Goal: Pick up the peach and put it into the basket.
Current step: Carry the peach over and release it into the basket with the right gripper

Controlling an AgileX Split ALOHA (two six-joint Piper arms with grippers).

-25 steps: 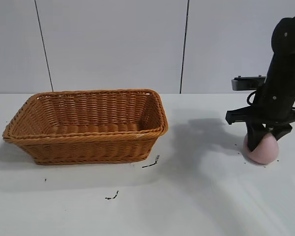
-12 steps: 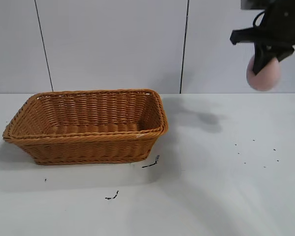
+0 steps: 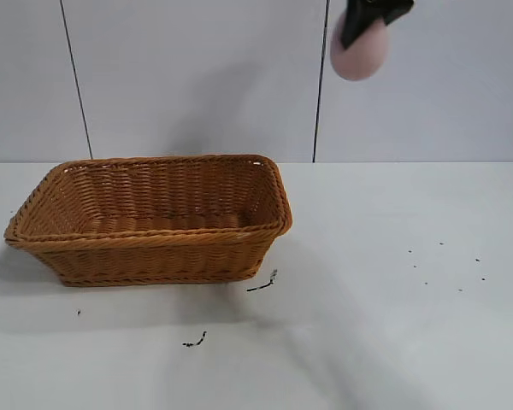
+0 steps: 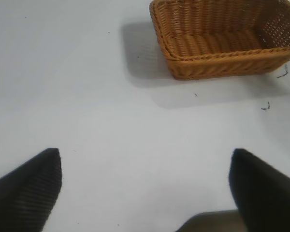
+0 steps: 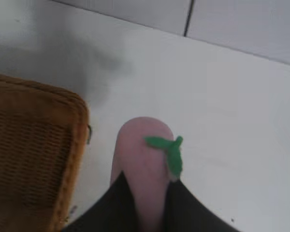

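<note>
The right gripper [image 3: 365, 19] holds the peach [image 3: 357, 51] high in the air, above the table [image 3: 393, 299] and up and to the right of the basket [image 3: 154, 218], its dark fingers [image 5: 118, 203] clamped on the pink fruit either side of a small green leaf [image 5: 170, 152]. The wicker basket sits on the white table with nothing visible inside. The left gripper [image 4: 145, 186], parked well away from the basket, has its fingers spread apart over bare tabletop, holding nothing.
</note>
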